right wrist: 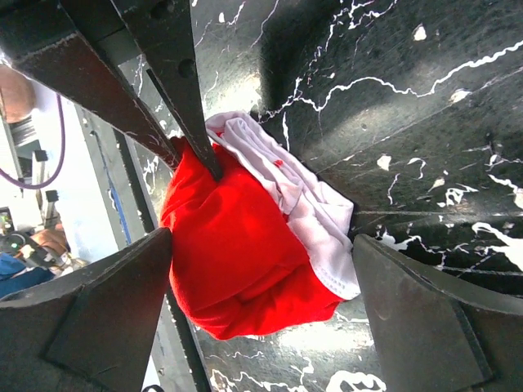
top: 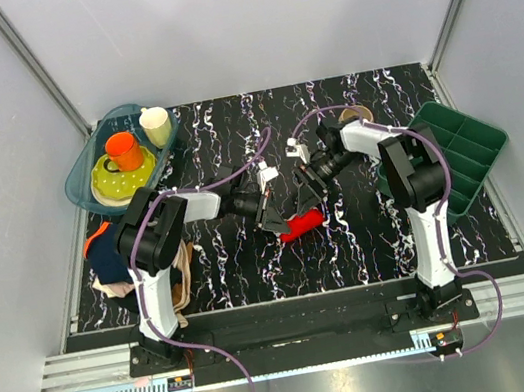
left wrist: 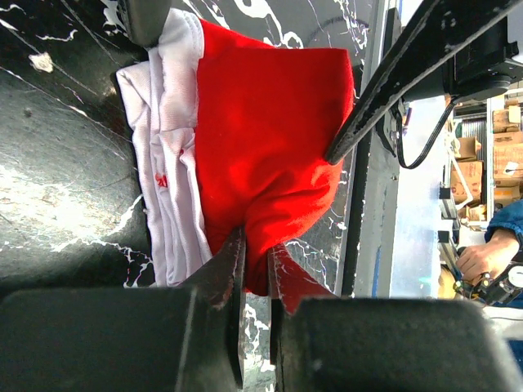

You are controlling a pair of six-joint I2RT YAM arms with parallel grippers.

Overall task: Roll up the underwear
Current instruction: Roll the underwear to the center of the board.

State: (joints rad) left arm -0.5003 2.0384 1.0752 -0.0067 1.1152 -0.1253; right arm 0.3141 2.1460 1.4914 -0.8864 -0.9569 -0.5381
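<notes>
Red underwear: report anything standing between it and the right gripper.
Nothing visible does. The bright red fabric briefs with white trim lie bunched on the black marbled table, directly between the open fingers of the right gripper. The left gripper is pinched on their red edge.

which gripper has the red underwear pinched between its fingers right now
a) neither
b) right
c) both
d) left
d: the left wrist view shows the left gripper closed on a fold of the red underwear, while the right gripper stands open with a finger on either side of the bundle.
</notes>
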